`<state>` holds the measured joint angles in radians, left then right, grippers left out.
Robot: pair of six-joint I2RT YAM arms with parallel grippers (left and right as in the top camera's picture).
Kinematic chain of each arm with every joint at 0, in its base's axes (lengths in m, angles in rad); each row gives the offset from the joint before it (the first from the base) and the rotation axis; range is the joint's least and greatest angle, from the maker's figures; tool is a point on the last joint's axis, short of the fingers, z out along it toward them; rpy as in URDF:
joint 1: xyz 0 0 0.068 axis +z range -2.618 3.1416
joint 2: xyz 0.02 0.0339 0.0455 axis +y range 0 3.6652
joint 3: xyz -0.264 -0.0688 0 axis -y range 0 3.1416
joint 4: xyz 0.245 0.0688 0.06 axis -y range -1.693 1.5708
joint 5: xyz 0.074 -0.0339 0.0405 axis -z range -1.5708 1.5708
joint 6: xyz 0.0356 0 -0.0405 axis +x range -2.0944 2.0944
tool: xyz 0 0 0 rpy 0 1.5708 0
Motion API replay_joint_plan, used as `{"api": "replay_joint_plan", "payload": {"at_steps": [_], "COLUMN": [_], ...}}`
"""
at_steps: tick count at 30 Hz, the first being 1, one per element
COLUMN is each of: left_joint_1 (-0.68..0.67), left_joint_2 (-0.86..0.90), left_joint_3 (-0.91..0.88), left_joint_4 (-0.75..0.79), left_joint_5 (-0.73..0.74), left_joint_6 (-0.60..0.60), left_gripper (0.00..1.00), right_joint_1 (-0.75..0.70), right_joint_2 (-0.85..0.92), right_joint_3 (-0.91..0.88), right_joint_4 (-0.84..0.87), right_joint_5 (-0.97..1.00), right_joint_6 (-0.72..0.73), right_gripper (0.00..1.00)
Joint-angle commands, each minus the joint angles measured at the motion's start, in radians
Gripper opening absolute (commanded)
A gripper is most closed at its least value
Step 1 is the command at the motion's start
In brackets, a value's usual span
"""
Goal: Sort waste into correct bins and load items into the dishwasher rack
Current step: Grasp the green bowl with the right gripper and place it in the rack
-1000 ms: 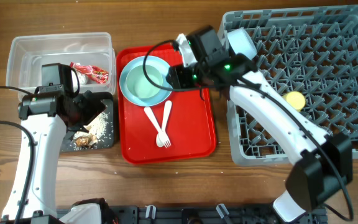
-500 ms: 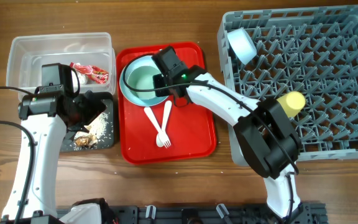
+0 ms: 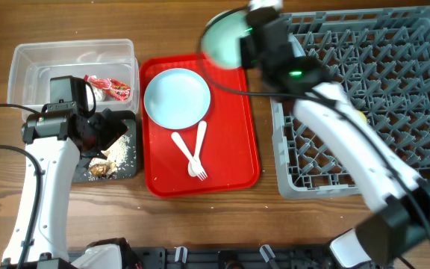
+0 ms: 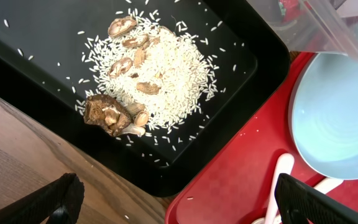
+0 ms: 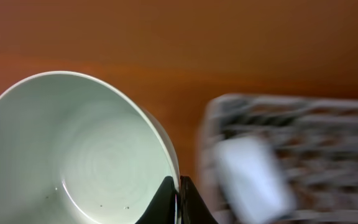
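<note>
Overhead: bowl [image 3: 226, 33] motion-smeared. Right arm covers mid rack [image 3: 394, 60]; yellow cup [image 3: 359, 116] just a sliver beside it. Rack's right side off frame. Left arm hides most of black tray [image 3: 131, 168].
L wrist: left gripper [image 4: 188, 202] clipped at bottom corners; plate [image 4: 340, 118] cut at right; white handles [image 4: 277, 183] run off bottom — fork or spoon, can't tell.
R wrist: rack blurred, pale blob [image 5: 247, 168] in it unidentifiable — right gripper [image 5: 176, 198] only tips showing.
</note>
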<state>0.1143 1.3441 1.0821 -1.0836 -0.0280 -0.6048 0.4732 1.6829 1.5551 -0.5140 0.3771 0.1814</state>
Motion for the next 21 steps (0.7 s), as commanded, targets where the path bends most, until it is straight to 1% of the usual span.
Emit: {"api": "replay_joint_plan", "payload": {"at_steps": [1, 3, 5, 6, 9, 12, 17, 18, 21], "left_joint_1": [0.005, 0.005, 0.005, 0.005, 0.005, 0.005, 0.005, 0.005, 0.005], "left_joint_2": [-0.015, -0.015, -0.015, -0.015, -0.015, -0.015, -0.015, -0.015, -0.015], "left_joint_3": [0.0, 0.0, 0.0, 0.0, 0.0, 0.0, 0.0, 0.0, 0.0], "left_joint_4": [0.006, 0.014, 0.016, 0.018, 0.022, 0.021, 0.021, 0.021, 0.022], "left_joint_5": [0.005, 0.005, 0.005, 0.005, 0.005, 0.005, 0.005, 0.005, 0.005], "left_joint_6": [-0.006, -0.006, -0.006, -0.006, -0.006, -0.006, -0.006, -0.006, -0.006], "left_gripper": [1.0, 1.0, 1.0, 1.0, 1.0, 1.0, 1.0, 1.0, 1.0], "right_joint_1": [-0.129, -0.225, -0.279, -0.317, -0.365, -0.367, -0.357, -0.342, -0.321], "right_joint_2": [-0.049, -0.038, -0.022, -0.001, 0.087, 0.178, 0.342, 0.364, 0.389], "right_joint_3": [0.01, 0.007, 0.007, 0.006, 0.006, 0.002, 0.002, 0.001, 0.0], "right_joint_4": [0.025, 0.092, 0.123, 0.151, 0.167, 0.215, 0.23, 0.221, 0.218], "right_joint_5": [0.252, 0.327, 0.415, 0.522, 0.628, 0.721, 0.73, 0.729, 0.721], "right_joint_6": [-0.256, -0.453, -0.521, -0.525, -0.568, -0.568, -0.551, -0.517, -0.502], "right_gripper": [0.04, 0.04, 0.04, 0.04, 0.04, 0.04, 0.04, 0.04, 0.04]}}
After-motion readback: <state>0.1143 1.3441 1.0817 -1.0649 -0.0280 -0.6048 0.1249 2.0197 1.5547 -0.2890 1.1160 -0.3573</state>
